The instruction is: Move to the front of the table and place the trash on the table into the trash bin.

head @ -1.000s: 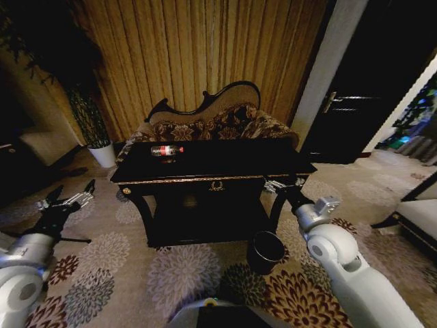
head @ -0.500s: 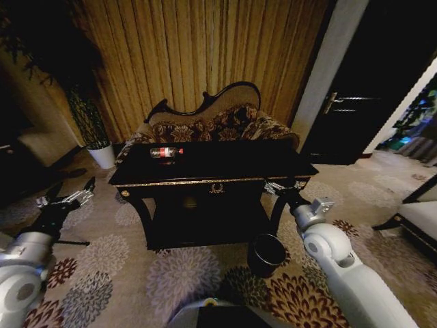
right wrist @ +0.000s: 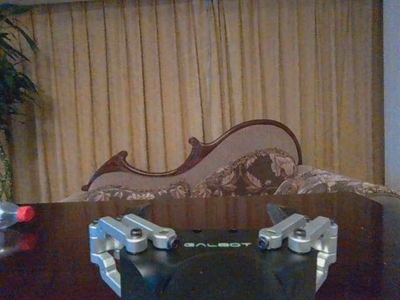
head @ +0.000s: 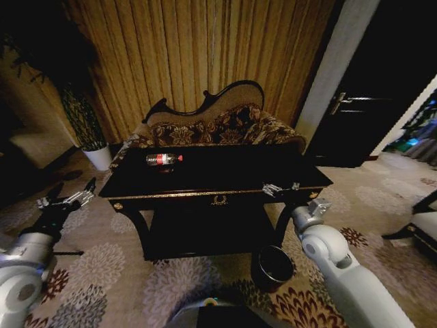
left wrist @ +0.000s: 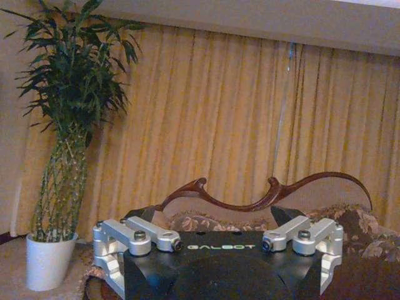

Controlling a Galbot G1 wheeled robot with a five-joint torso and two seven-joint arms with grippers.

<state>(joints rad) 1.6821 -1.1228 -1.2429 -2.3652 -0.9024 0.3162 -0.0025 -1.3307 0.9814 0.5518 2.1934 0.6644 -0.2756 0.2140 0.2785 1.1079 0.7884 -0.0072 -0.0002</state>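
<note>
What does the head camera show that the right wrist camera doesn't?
Head view alone: the trash bin on the carpet by the table's front right leg, the left gripper open and held out left of the table, the white plant pot, and the door. Right wrist view alone: a close look at the right gripper, open, level with the tabletop. Both: the bottle lying on the table, the sofa, and the curtain.

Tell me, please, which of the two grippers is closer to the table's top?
The right gripper: it hangs at the table's front right edge. The left gripper hangs off to the table's left, over the carpet.
</note>
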